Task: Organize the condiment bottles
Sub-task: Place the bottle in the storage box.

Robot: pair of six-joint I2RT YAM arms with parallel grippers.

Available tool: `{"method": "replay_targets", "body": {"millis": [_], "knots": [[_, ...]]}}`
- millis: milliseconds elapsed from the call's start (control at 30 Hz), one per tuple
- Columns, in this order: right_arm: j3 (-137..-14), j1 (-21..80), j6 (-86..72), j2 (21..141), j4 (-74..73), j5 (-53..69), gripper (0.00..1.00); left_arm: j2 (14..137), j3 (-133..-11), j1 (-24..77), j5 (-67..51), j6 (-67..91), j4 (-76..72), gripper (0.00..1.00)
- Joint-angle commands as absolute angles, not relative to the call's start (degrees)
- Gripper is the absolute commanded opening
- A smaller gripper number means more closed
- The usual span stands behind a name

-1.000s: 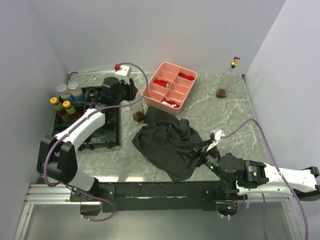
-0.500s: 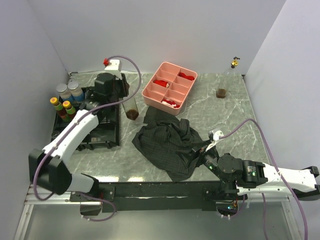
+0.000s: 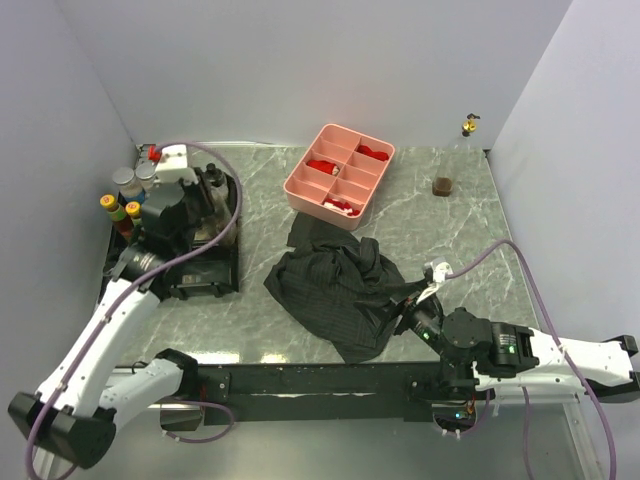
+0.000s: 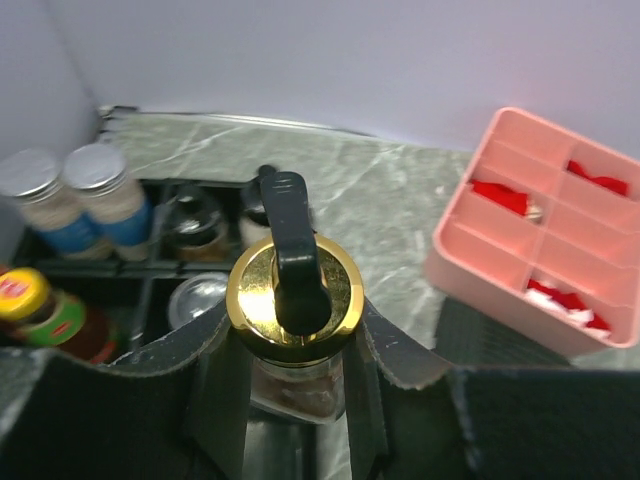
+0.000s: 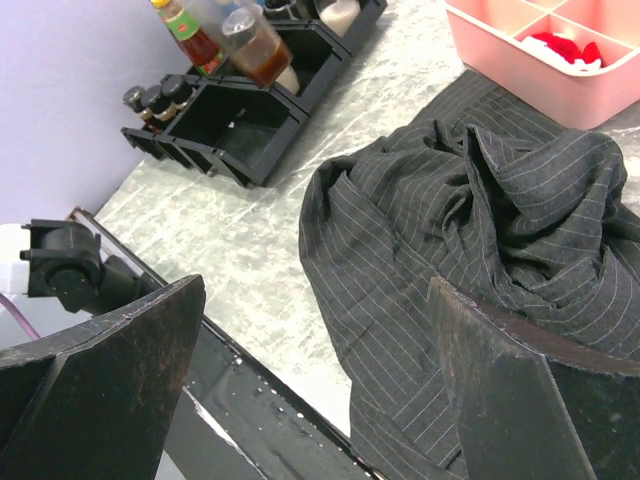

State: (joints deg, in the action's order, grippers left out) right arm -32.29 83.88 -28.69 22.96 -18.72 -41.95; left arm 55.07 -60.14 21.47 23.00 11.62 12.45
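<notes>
Change: the bottle (image 4: 292, 325) with the gold cap has travelled from beside the pink tray (image 3: 297, 188), at frame centre, to the upper left, above the black tray (image 3: 215, 268) where other bottles (image 3: 128, 192) stand; placing it looks next. The left pincer (image 4: 290, 392) is clamped narrow on its glass body. The right pincer (image 5: 315, 310) hangs wide over the dark cloth (image 3: 335, 285), lower right, holding nothing.

The crumpled striped cloth (image 3: 340, 285) fills the middle of the table (image 3: 470, 245), directly ahead of the right gripper (image 5: 315, 310), with the pink tray (image 3: 318, 212) just beyond. Bare marble runs between cloth and black tray (image 3: 213, 272) and rightward to a clear glass bottle with a gold pourer. Capped bottles (image 3: 127, 182) crowd the black tray's far-left compartments.
</notes>
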Motion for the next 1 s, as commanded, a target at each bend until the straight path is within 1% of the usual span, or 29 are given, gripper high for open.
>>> {"method": "replay_targets", "body": {"millis": [0, 167, 400, 633, 733, 867, 967], "knots": [[-31.4, 84.2, -28.8, 21.4, -16.7, -42.2, 1.00, 49.4, -56.8, 21.7, 29.3, 8.4, 7.9, 0.01], [-31.4, 84.2, -28.7, 21.5, -17.0, -42.3, 1.00, 45.4, -51.7, 21.6, 36.3, 6.4, 5.5, 0.01], [-31.1, 84.2, -29.0, 19.9, -17.7, -42.0, 1.00, 38.9, -44.7, 21.6, 41.1, 7.5, 3.8, 0.01], [-30.3, 84.2, -29.2, 17.1, -18.4, -41.8, 1.00, 37.2, -46.8, 21.6, 42.7, 10.2, 10.5, 0.01], [-30.1, 84.2, -29.4, 16.7, -18.4, -41.7, 1.00, 36.8, -47.5, 21.6, 45.9, 10.8, 12.4, 0.01], [-30.1, 84.2, -29.7, 16.6, -18.5, -41.3, 1.00, 35.8, -45.1, 21.6, 44.3, 10.1, 9.8, 0.01], [-30.2, 84.2, -30.0, 16.5, -18.7, -40.7, 1.00, 36.3, -44.6, 21.6, 45.6, 12.6, 11.4, 0.01]]}}
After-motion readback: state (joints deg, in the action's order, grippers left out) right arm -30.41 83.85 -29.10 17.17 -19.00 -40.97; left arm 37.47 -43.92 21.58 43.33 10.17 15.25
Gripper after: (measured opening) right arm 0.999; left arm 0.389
